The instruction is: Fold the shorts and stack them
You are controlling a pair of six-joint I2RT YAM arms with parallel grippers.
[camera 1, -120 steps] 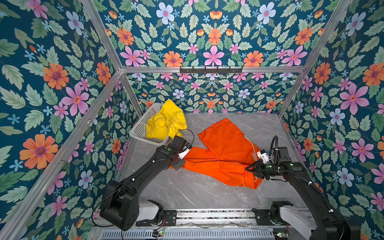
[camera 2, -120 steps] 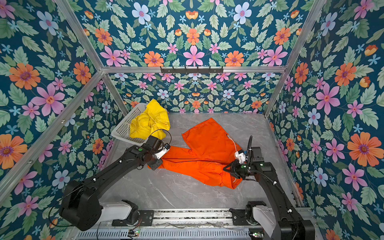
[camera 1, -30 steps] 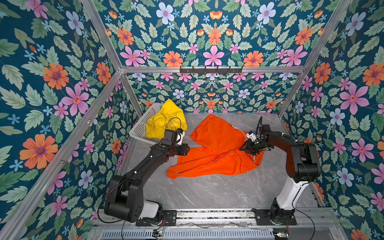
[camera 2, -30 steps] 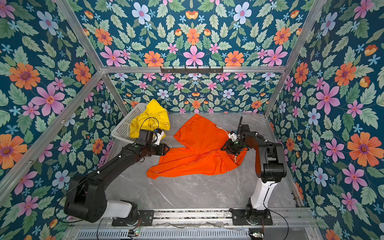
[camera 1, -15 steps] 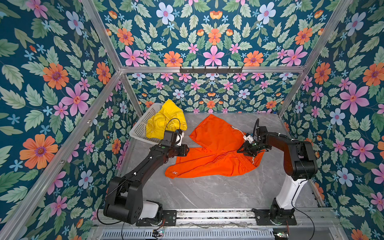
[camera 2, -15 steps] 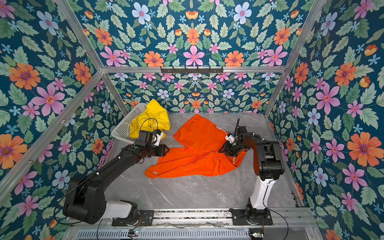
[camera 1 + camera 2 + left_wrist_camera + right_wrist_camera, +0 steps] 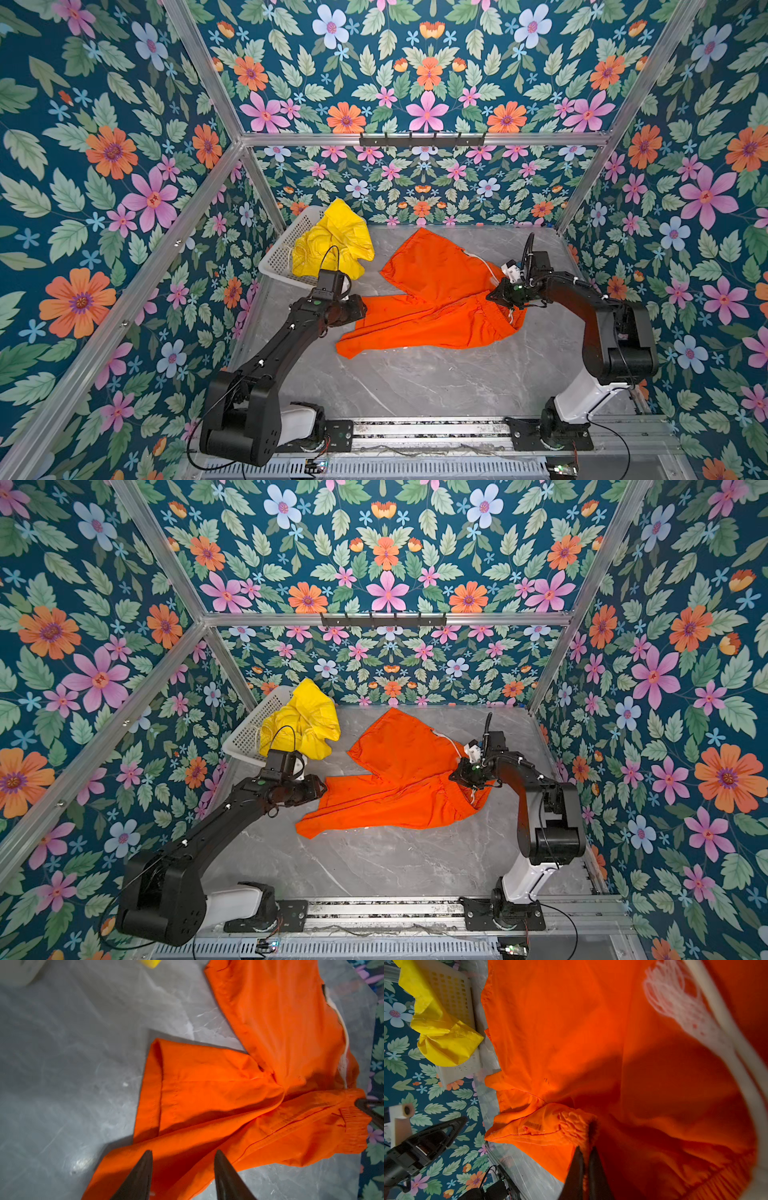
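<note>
- At the far left of the grey marbled worktop point(image 7: 415, 382), the white perforated basket point(image 7: 276, 255) stands by the flowered wall. It shows in both top views.
- The yellow shorts point(image 7: 334, 241) lie bunched in that basket and spill over its rim toward the middle. In the right wrist view a yellow fold point(image 7: 444, 1045) hangs over the basket's side point(image 7: 452, 991).
- My left tool point(image 7: 355, 309) sits low just in front of the basket, at the left end of the orange shorts point(image 7: 436, 299).
- In the left wrist view its two fingers point(image 7: 143, 1174) stand well apart, released. Orange cloth point(image 7: 228, 1095) lies under and between the tips, and nothing is pinched.
- The orange shorts are spread over the middle of the worktop, well clear of the basket. One leg reaches toward the back wall. The other stretches left to my left tool, its hem turned over and rumpled, and its near edge runs out to a point at the front left.
- A pale drawstring point(image 7: 484, 266) runs along the right side of the back leg, close to the waistband.
- My right tool point(image 7: 494, 297) is at the right end of the orange shorts, clenched on the gathered waistband.
- The right wrist view shows its fingers point(image 7: 576, 1169) pressed together, with a bunch of ribbed orange cloth caught between the tips and drawn up into a small ridge.
</note>
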